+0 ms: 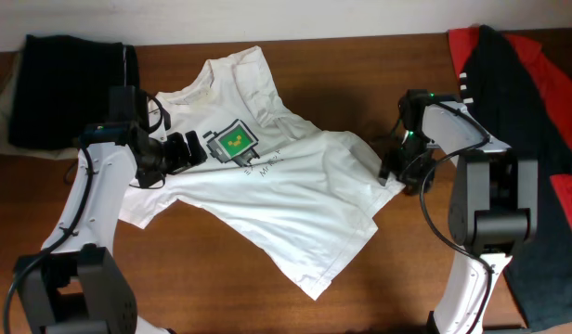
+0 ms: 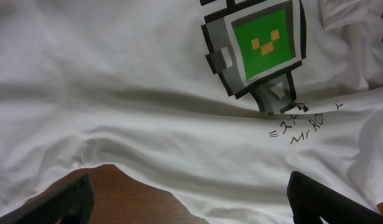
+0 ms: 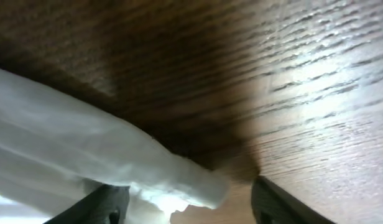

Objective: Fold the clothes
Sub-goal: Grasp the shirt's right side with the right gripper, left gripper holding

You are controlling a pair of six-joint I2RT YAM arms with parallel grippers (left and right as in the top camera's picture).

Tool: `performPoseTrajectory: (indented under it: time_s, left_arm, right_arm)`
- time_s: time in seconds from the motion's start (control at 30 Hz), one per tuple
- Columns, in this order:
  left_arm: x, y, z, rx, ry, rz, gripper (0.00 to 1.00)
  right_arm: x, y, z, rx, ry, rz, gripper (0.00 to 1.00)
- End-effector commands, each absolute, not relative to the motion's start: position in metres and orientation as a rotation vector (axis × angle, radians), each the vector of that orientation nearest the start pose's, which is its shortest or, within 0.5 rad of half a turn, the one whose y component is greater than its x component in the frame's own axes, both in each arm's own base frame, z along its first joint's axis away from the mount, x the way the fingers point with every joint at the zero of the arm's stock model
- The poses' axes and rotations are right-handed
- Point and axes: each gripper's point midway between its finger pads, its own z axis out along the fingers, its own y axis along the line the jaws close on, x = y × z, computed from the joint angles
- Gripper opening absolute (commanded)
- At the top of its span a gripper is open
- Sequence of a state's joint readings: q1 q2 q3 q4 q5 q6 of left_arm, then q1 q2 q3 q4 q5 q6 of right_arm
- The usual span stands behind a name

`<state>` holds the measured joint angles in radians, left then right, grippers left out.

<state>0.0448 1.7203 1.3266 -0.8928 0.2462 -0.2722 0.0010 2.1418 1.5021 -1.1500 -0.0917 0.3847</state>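
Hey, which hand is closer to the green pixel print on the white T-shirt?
Left. The left hand hovers right beside the print, over the T-shirt chest. The right hand is at the T-shirt's opposite edge, well away from it.

The wooden table carries a rumpled white T-shirt (mid-table), a black-and-red garment right, black cloth left.

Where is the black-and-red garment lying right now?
In the overhead view the black-and-red garment lies along the table's right edge, outside the right arm, apart from the white T-shirt at the centre.
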Motion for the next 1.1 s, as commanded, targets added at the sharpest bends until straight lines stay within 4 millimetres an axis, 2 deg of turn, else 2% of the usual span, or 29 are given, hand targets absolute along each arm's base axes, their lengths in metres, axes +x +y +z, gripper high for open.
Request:
performPoseTrajectory:
  time_s: [0.0,0.07,0.13,0.2,0.23,0.27,0.3,0.4,0.43,0.47,0.5,0.53,0.57,0.6,0.63,0.7,0.8,0.83,0.9,0.97,1.03,1.07]
  left_arm:
    - [0.382,-0.024,0.114,-0.368,2.806,-0.380,0.99]
    - [0.382,-0.024,0.114,-0.368,2.806,-0.380,0.99]
    - [0.382,-0.024,0.114,-0.368,2.806,-0.380,0.99]
    - [0.382,-0.024,0.112,-0.368,2.806,-0.380,0.99]
    - [0.382,-0.024,0.109,-0.368,2.806,-0.381,0.99]
    - [0.381,-0.024,0.105,-0.369,2.808,-0.380,0.99]
    - [0.380,-0.024,0.101,-0.370,2.810,-0.375,0.99]
    - [0.384,-0.016,0.099,-0.374,2.790,-0.318,0.99]
    - [0.385,-0.016,0.099,-0.373,2.787,-0.318,0.99]
    - [0.385,-0.016,0.099,-0.373,2.786,-0.318,0.99]
    - [0.385,-0.016,0.099,-0.372,2.785,-0.318,0.99]
    - [0.386,-0.016,0.099,-0.372,2.785,-0.318,0.99]
    - [0.386,-0.017,0.099,-0.371,2.783,-0.318,0.99]
    - [0.386,-0.017,0.099,-0.371,2.782,-0.318,0.99]
    - [0.386,-0.017,0.099,-0.370,2.783,-0.318,0.99]
    - [0.386,-0.023,0.101,-0.358,2.783,-0.366,0.99]
    - [0.385,-0.040,0.097,-0.303,2.800,-0.395,0.99]
    - [0.384,-0.043,0.089,-0.296,2.825,-0.397,0.99]
    - [0.373,-0.046,0.076,-0.306,2.899,-0.394,0.99]
    - [0.367,-0.045,0.076,-0.294,2.917,-0.390,0.99]
    - [0.365,-0.044,0.084,-0.290,2.908,-0.390,0.99]
    - [0.362,-0.045,0.086,-0.265,2.911,-0.387,0.99]
  right_arm:
    - [0.338,0.012,-0.009,0.673,3.312,0.012,0.39]
    - [0.343,0.009,-0.008,0.670,3.293,0.000,0.05]
    - [0.359,0.003,0.001,0.652,3.240,-0.039,0.04]
    - [0.394,-0.009,0.024,0.657,3.125,-0.050,0.04]
    - [0.424,-0.024,0.047,0.691,3.014,-0.018,0.04]
    - [0.439,-0.033,0.060,0.706,2.955,-0.005,0.04]
    - [0.462,-0.048,0.083,0.728,2.854,0.014,0.04]
    - [0.528,-0.094,0.177,0.736,2.502,0.065,0.05]
    - [0.537,-0.098,0.193,0.727,2.445,0.070,0.08]
    - [0.545,-0.100,0.207,0.714,2.396,0.077,0.27]
    - [0.550,-0.099,0.217,0.701,2.367,0.086,0.85]
    - [0.545,-0.098,0.217,0.707,2.387,0.084,0.98]
    - [0.537,-0.096,0.220,0.714,2.417,0.088,1.00]
    - [0.527,-0.094,0.227,0.722,2.442,0.086,0.99]
    - [0.512,-0.090,0.245,0.726,2.469,0.092,0.99]
    - [0.486,-0.072,0.263,0.718,2.541,0.190,0.99]
    - [0.435,-0.055,0.242,0.786,2.769,0.225,0.99]
    - [0.426,-0.054,0.238,0.803,2.807,0.213,0.99]
    - [0.424,-0.051,0.246,0.841,2.778,0.240,0.99]
    - [0.415,-0.043,0.268,0.804,2.739,0.257,0.99]
    - [0.392,-0.020,0.281,0.737,2.755,0.269,0.99]
    - [0.365,-0.016,0.277,0.805,2.781,0.163,0.99]
